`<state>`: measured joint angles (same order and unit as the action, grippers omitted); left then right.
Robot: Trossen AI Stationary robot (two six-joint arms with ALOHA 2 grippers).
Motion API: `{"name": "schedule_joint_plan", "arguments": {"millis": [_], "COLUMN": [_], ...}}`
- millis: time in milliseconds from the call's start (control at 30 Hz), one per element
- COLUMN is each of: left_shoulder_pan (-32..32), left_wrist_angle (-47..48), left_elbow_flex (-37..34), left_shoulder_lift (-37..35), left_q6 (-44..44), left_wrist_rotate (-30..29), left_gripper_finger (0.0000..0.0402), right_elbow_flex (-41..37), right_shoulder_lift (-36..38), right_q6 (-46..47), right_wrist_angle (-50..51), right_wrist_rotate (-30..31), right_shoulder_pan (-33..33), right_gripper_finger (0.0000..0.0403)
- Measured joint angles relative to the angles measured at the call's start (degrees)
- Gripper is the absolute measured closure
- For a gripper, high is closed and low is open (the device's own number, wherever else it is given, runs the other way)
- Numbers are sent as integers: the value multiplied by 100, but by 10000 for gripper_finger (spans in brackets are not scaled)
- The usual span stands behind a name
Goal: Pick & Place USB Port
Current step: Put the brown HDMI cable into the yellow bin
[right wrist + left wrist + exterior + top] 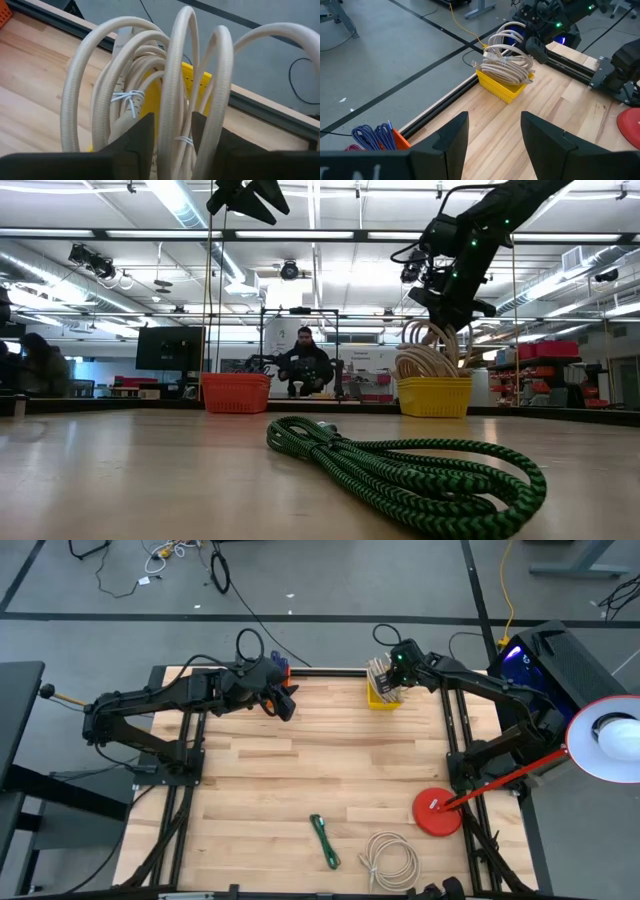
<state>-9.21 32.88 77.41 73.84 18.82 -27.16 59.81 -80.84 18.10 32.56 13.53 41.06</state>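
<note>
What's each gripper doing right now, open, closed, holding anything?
Left gripper: open, empty, above the table's back edge.
Right gripper: part open around the beige cable loops over the yellow basket.

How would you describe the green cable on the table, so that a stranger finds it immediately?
Start at the wooden table seen from above and go to its near edge. The green cable lies there, left of the beige cable and the red lamp base. It alone is green and black braided, folded into a narrow bundle.
</note>
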Motion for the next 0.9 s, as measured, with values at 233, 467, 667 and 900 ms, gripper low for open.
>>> {"name": "schedule_joint_plan", "arguments": {"millis": [233, 467, 667, 900], "left_shoulder_pan": [0, 0, 0, 0], "left_wrist_angle": [-2, -2, -6, -7], "left_elbow_flex": [0, 0, 0, 1], "left_shoulder_lift": [0, 0, 0, 0], "left_q6": [1, 3, 5, 3], "left_wrist_rotate": [0, -17, -20, -92], "left_gripper_finger": [216, 216, 216, 216], "right_elbow_flex": [188, 417, 420, 424], "right_shoulder_lift": [4, 4, 4, 4], "right_q6": [-62, -102, -98, -41], "right_wrist_angle": [-5, -3, -13, -297], "right_wrist_rotate": [56, 85, 41, -108], "right_shoulder_pan": [0, -4, -86, -202], "right_gripper_finger": [230, 224, 236, 243]}}
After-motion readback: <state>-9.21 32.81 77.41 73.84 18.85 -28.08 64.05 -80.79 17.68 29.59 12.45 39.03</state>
